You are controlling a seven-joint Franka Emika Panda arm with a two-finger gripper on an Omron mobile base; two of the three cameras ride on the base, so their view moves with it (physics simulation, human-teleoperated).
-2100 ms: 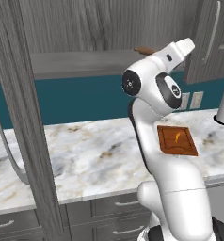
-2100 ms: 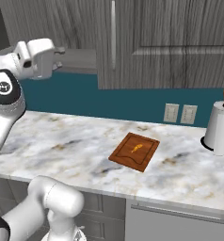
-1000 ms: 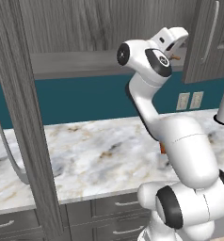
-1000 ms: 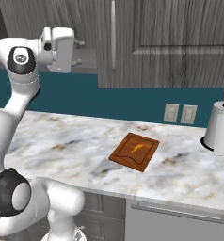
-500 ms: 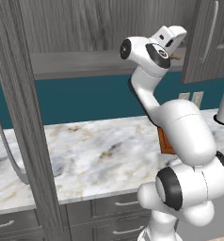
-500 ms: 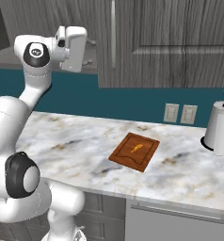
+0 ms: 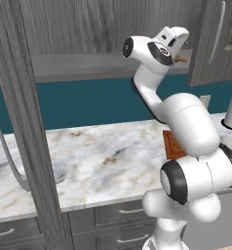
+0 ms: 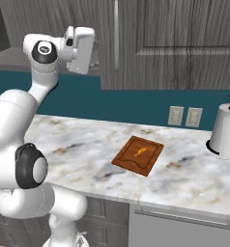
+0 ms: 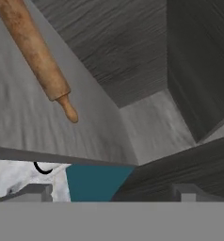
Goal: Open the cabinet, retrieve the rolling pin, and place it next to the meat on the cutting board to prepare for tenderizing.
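Cabinet (image 7: 88, 29) door swung open, shelf exposed for access. Rolling pin (image 9: 36, 52) laid flat on shelf, untouched. Gripper (image 9: 111, 195) raised to shelf height, jaws spread wide, nothing grasped. Meat (image 8: 138, 153) left on cutting board (image 8: 131, 161), right on counter.

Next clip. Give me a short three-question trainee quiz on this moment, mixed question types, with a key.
1. True or false: the rolling pin already lies on the cutting board.
2. Multiple choice. The meat is: A) on the cutting board; B) on the cabinet shelf; C) between the gripper's fingers.
3. Fill in: the gripper is ____ and faces the cabinet interior.

Key
1. False. It lies on the grey shelf inside the cabinet, untouched.
2. A.
3. Open. Its two fingertips stand wide apart with nothing between them.
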